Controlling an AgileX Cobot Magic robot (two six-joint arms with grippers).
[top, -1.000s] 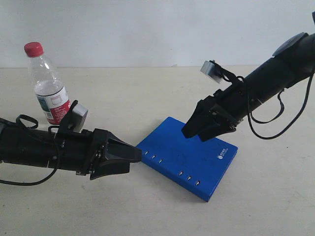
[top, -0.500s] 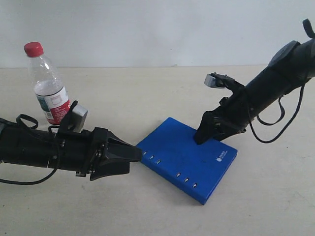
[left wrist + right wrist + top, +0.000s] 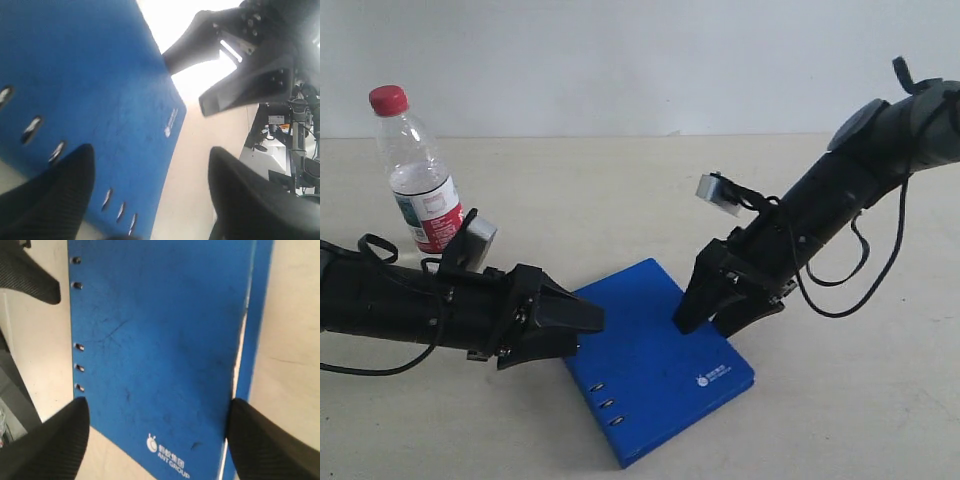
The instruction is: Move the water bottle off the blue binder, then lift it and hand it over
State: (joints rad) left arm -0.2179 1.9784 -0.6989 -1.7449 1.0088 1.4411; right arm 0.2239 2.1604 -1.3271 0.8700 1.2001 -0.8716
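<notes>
Note water bottle [image 3: 418,180] upright on table [image 3: 620,190], red cap on top, at ten o'clock from blue binder [image 3: 645,375] and well apart from it. Note binder lying flat, white logo toward its three o'clock side. Find left gripper [image 3: 588,335] at binder's nine o'clock edge, jaws apart, clamping nothing. Find right gripper [image 3: 702,328] over binder's one o'clock edge, jaws spread wide; cannot tell whether touching cover.

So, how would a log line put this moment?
water bottle: upright, off blue binder | left gripper: open, at binder edge | right gripper: open, over binder
</notes>
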